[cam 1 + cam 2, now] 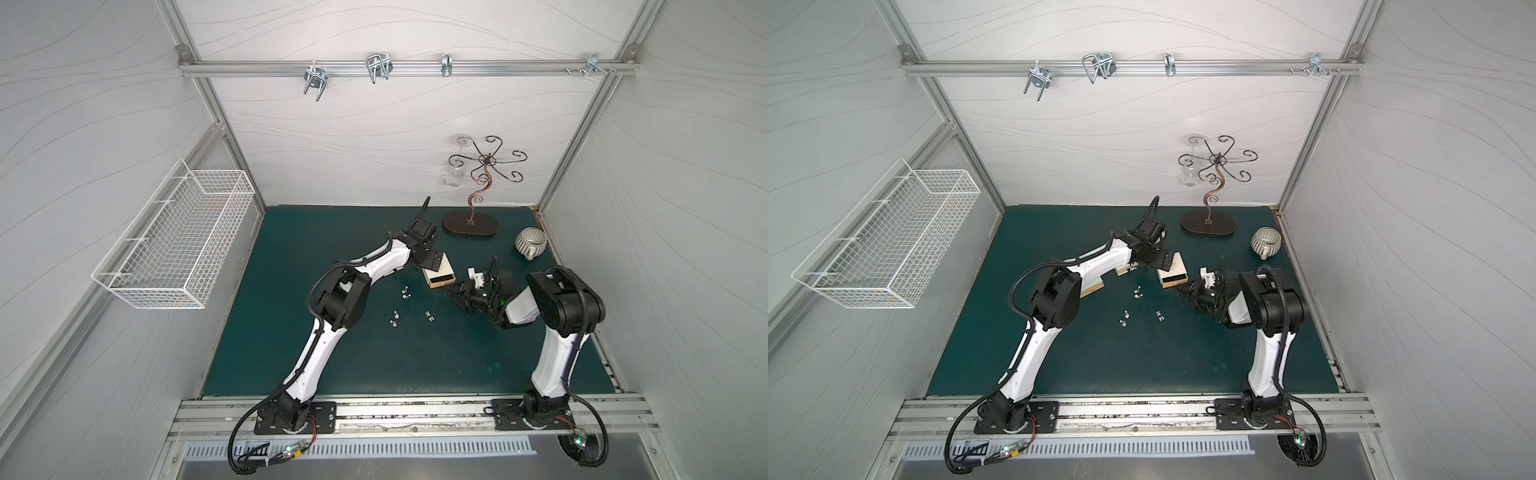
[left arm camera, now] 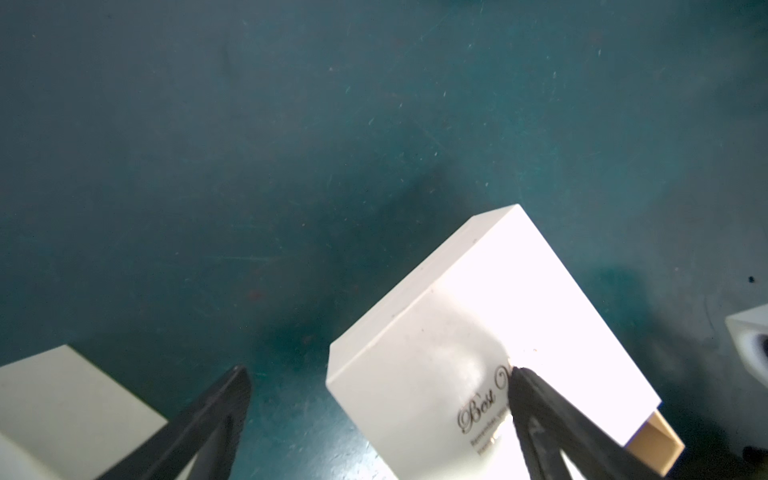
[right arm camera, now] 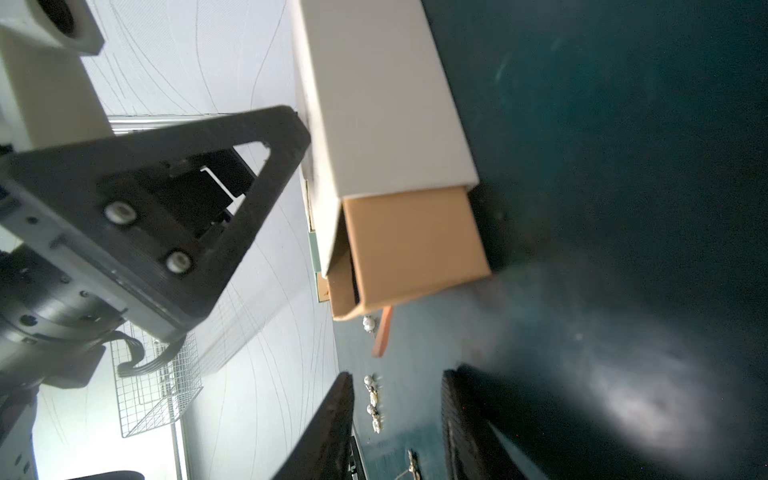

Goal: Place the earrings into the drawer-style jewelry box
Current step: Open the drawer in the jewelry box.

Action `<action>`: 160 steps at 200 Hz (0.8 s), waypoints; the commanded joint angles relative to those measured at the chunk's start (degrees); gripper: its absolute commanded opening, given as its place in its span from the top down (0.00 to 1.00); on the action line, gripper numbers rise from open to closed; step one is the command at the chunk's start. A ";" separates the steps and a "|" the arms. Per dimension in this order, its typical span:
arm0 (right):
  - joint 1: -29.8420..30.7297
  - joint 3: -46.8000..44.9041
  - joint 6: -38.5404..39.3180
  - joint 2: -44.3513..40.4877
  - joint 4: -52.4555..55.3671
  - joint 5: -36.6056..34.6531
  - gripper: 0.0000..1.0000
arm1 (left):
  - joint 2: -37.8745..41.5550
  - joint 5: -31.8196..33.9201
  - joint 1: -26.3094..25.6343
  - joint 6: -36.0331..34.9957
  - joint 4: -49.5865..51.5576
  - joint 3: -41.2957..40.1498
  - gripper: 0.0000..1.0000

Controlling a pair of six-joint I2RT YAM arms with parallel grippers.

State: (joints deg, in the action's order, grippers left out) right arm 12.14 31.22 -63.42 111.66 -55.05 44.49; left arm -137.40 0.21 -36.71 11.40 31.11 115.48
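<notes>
Left tool (image 2: 379, 372) stands with jaws apart, one fingertip (image 2: 532, 399) pressing the jewelry box (image 1: 436, 266) top, pinning it to the surface (image 1: 374, 353). Earrings (image 1: 405, 293) lie loose in three pairs between the arms, near the box. Its drawer (image 3: 411, 241) sits partly out, its sliding axis pointing toward our right tool (image 3: 397, 376), whose jaws are apart and empty. We judge the opening nearly done. Next comes a fine, low pinch on one earring.

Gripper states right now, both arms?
Left gripper: open, one of its fingers on top of the jewelry box, gripping nothing.
Right gripper: open, empty.
</notes>
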 commanded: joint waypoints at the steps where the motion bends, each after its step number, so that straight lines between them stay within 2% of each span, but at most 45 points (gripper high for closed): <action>1: -0.08 1.57 0.21 1.28 1.82 -1.41 0.64 | -3.17 1.22 0.67 -0.20 2.90 0.90 0.01; 53: -0.05 3.93 0.18 2.47 2.95 -1.69 0.73 | -3.33 0.94 0.63 -0.28 2.86 0.89 0.01; 116: 0.27 4.19 -0.24 2.78 2.42 -1.69 1.00 | -3.55 0.85 0.61 -0.11 2.90 0.89 0.01; 160: 0.27 2.47 -0.19 1.30 2.06 -1.79 1.00 | -3.58 0.85 0.66 -0.08 3.05 0.83 0.01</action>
State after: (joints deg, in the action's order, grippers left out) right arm 12.19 34.92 -63.26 113.32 -53.01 43.53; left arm -137.43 -0.45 -36.53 11.40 31.09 115.48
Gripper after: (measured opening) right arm 0.044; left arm 0.993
